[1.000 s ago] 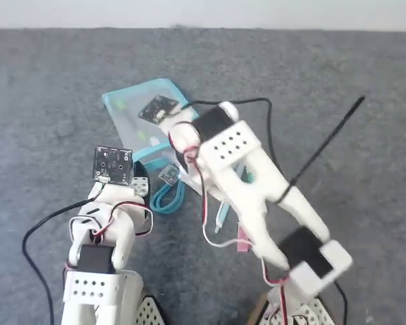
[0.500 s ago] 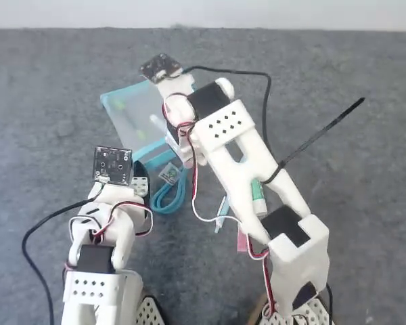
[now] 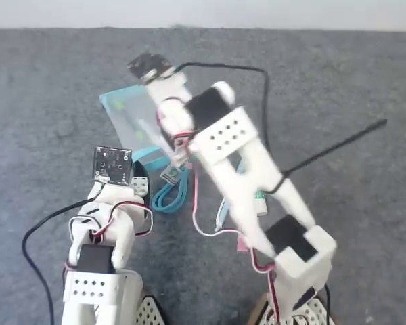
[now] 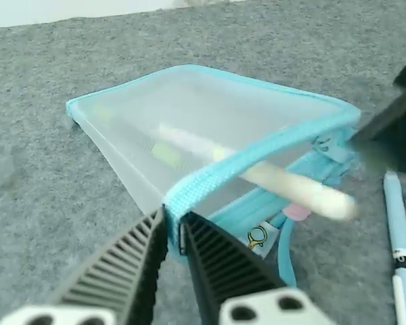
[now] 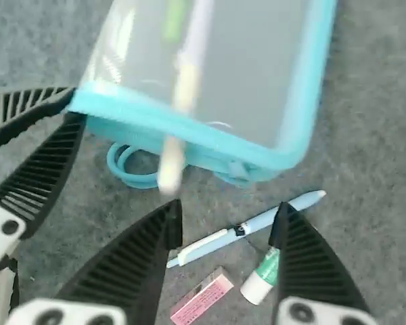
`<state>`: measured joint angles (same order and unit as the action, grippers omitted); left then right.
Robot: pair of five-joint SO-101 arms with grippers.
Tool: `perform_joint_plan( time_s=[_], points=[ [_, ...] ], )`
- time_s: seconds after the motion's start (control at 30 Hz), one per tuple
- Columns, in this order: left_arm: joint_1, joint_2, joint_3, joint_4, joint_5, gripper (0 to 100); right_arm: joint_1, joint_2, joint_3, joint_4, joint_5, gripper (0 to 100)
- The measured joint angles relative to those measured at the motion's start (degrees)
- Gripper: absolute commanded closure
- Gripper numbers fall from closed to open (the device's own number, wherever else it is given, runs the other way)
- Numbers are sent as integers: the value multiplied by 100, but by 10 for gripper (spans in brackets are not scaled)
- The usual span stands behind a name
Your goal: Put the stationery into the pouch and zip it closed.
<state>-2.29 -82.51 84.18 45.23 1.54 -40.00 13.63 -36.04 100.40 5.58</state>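
While the left gripper [image 4: 174, 227] was pinched shut on the teal rim of the translucent pouch [image 4: 210, 115], holding its mouth arched open, the right gripper [image 5: 229, 211] hung above that mouth with its jaws spread and nothing between them. The loading step looked to be in hand: a white pen [image 4: 304, 193] lay half inside the pouch, one end poking out past the rim. The next move probably called for nudging that pen fully in, or for lowering onto one of the loose pieces. A blue pen [image 5: 247, 229], a pink eraser [image 5: 203, 292] and a green-and-white tube [image 5: 260, 279] lay on the surface just beside the open side, near the pouch's teal loop [image 5: 128, 166]. The zip had not yet been drawn. Everything rested on a grey carpet [image 3: 365, 81], with a pale strip of wall [image 3: 203, 12] beyond its far edge.
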Motion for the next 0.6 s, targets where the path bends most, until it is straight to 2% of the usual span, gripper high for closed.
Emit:
perform_joint_plan(
  time_s=[0.17,0.3,0.43,0.6],
  points=[
    [0,0,0,0,0,989,589,-738,422,0,0,786],
    [0,0,0,0,0,989,870,-1538,1600,-18,0,795],
    [0,0,0,0,0,989,888,-2514,3569,-527,88,841],
    [0,0,0,0,0,989,914,-3947,6382,-1802,123,820]
  ],
)
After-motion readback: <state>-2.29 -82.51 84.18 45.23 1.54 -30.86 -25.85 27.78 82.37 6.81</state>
